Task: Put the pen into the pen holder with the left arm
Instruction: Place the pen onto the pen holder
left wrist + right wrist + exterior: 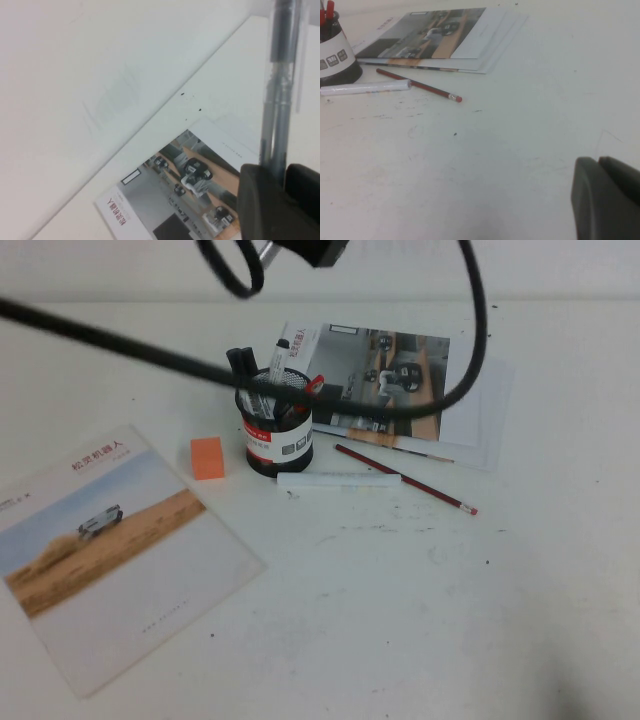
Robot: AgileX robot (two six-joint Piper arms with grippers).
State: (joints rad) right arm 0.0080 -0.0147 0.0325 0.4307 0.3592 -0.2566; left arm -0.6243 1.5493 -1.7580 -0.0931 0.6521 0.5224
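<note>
While clamped on the pen (280, 95), left end effector (280, 200) above table's far edge; right end effector (607, 200) clenched, over bare tabletop (495, 165).

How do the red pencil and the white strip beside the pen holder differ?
The red pencil is thin, dark red and lies slanted; the white strip is thicker, white and lies level in the high view. Both lie flat by the pen holder. The left gripper holds the pen; the right gripper hovers low, shut.
</note>
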